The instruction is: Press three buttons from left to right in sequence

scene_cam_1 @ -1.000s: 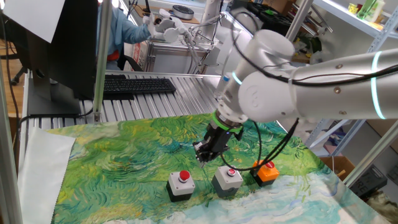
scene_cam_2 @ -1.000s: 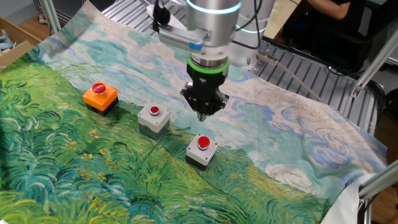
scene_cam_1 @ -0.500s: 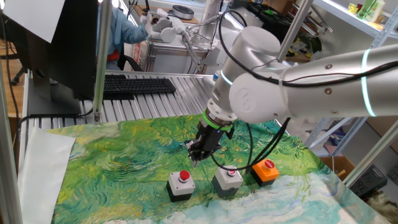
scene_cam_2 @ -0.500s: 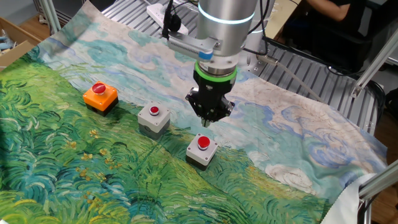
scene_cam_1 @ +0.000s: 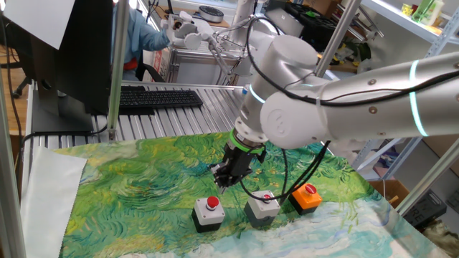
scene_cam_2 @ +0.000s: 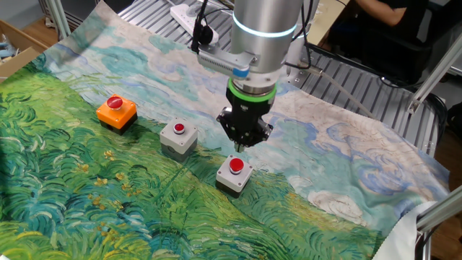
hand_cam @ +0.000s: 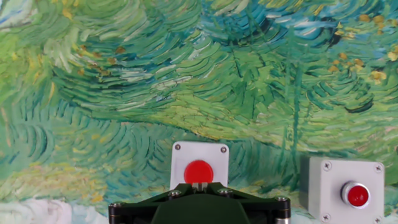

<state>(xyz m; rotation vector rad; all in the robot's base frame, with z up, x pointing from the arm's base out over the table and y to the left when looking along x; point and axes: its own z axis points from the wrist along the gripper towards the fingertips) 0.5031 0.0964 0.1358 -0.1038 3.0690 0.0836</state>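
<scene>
Three buttons with round red caps sit in a row on the painted cloth. In one fixed view the left grey button (scene_cam_1: 209, 211) is nearest my gripper (scene_cam_1: 222, 183), then the middle grey button (scene_cam_1: 263, 208) and the orange button (scene_cam_1: 307, 197). In the other fixed view the order is mirrored: orange button (scene_cam_2: 117, 112), middle grey button (scene_cam_2: 179, 137), left grey button (scene_cam_2: 234, 173). My gripper (scene_cam_2: 243, 146) hovers just above and behind the left grey button, not touching it. In the hand view my gripper (hand_cam: 199, 185) has its fingertips together, over the cap of that button (hand_cam: 199, 169); the middle button (hand_cam: 348, 190) is at right.
The green painted cloth (scene_cam_1: 143, 179) covers the table. A keyboard (scene_cam_1: 154, 99) lies on the metal rollers behind it. A person (scene_cam_1: 147, 36) sits at the back. A white power strip (scene_cam_2: 191, 14) lies beyond the cloth.
My gripper has moved a little sideways and down, still near the left grey button. The buttons have not moved.
</scene>
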